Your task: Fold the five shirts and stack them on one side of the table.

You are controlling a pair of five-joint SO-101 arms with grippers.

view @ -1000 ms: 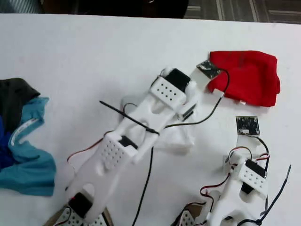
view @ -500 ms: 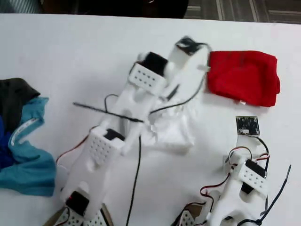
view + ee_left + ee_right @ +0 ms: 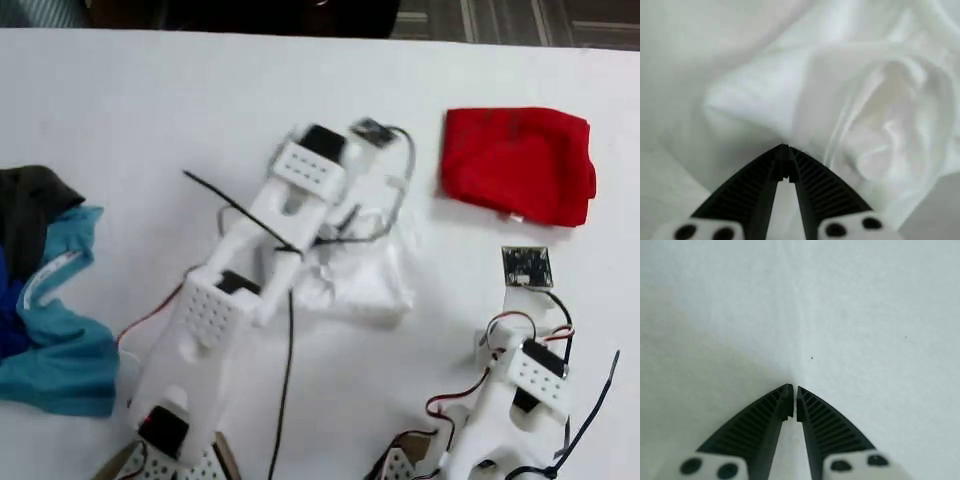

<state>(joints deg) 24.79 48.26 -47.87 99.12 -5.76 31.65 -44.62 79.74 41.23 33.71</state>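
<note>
From above, the folded red shirt (image 3: 515, 165) lies long axis crosswise at the far right of the table (image 3: 150, 100), the crumpled white shirt (image 3: 365, 285) sits mid-table, and a teal, black and blue shirt heap (image 3: 55, 330) is at the left edge. In the left wrist view, the left gripper (image 3: 785, 150) has its tips pressed together over white folds. In the right wrist view, the right gripper (image 3: 794, 390) is likewise closed, over bare tabletop.
</note>
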